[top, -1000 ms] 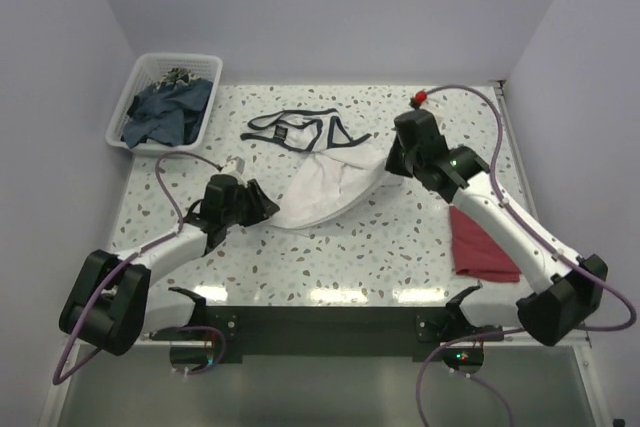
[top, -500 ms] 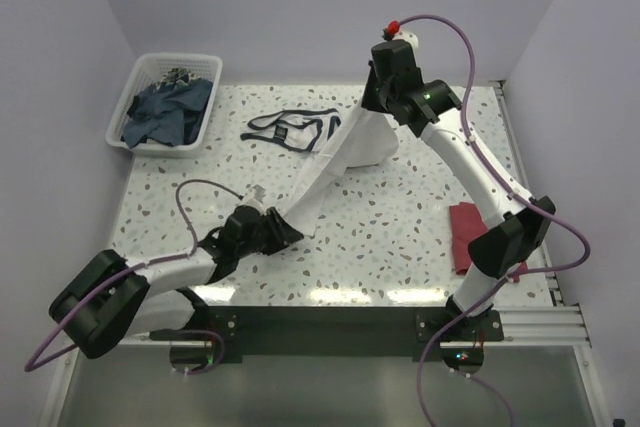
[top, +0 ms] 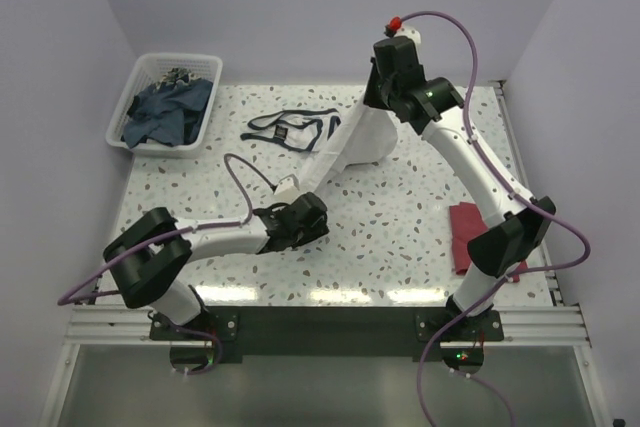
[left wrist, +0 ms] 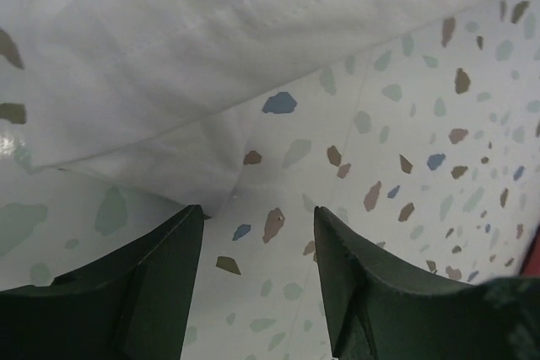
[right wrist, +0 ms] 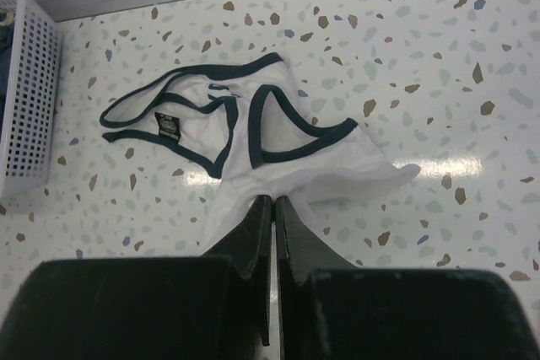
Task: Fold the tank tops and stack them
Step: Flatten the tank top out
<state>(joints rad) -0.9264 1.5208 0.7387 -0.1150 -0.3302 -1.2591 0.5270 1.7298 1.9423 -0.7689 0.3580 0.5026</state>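
At the near, low end of the white top (top: 360, 137), the left gripper (left wrist: 259, 210) sits close over the table (top: 400, 237). Its fingers are spread with only bare surface between them, and the cloth's edge lies just past the tips. The red top (top: 468, 237) lies well right of the white top. Over the white top's far side, the right gripper (right wrist: 272, 200) is pressed together on a pinch of its cloth, holding that part up while the navy-trimmed straps lie flat. A basket (top: 135, 97) stands far to its left.
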